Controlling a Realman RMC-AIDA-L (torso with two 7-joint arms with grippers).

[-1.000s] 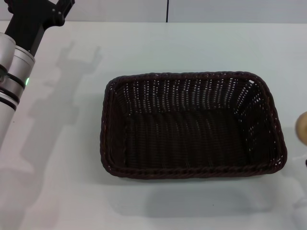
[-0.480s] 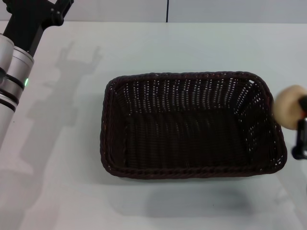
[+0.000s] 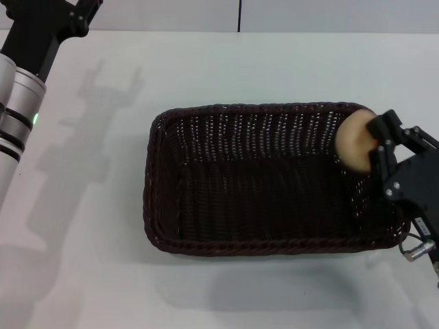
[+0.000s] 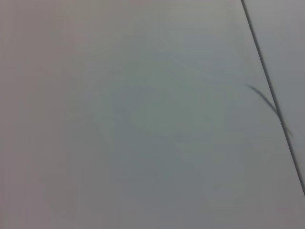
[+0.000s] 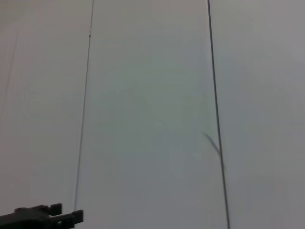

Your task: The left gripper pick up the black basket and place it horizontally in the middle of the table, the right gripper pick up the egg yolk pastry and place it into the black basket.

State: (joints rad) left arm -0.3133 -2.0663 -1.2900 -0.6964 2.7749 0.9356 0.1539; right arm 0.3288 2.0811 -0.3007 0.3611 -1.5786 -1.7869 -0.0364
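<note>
Dark brown-black woven wicker black basket (image 3: 274, 179), rectangular, rounded corners, upright and lengthwise across mid table (image 3: 226, 65); round cream egg yolk pastry (image 3: 354, 140) held in right gripper (image 3: 376, 145) over basket's right end near far corner.

Bright even light; soft shadows on table (image 3: 226, 62); wrist views hazy, featureless.

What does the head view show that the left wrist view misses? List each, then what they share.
Head view only: the white table, the black basket lying horizontally, the right end effector holding the egg yolk pastry over the basket's right end, and the left end effector raised at the far left. Left wrist view only: nothing extra. Both: the white wall panels.
</note>
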